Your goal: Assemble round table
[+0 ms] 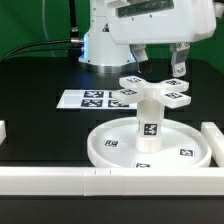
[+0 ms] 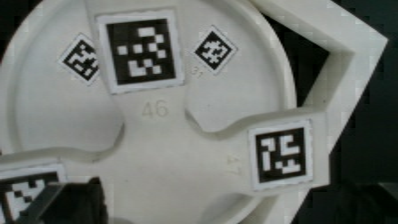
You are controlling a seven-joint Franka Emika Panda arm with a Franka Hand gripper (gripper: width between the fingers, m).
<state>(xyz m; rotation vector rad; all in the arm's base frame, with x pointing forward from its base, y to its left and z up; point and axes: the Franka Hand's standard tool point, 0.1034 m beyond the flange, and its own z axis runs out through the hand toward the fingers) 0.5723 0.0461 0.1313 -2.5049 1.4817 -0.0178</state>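
Cross-shaped piece [image 1: 153,92] sits atop cylinder [image 1: 148,125] on disc [image 1: 150,152] near desk's front edge; gripper [image 1: 160,62] hovers above, jaws spread, released; next likely retreat

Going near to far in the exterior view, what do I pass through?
Long white bar at the front edge → large rimmed disc → short thick cylinder on its hub → marker board → robot base.

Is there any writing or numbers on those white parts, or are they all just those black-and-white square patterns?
"46": faint raised number on the cross-shaped piece, wrist view; the digits are dim, so I am not certain of them.
Square tags on the cross-shaped piece, the cylinder, the disc and the marker board: patterns only, no words.
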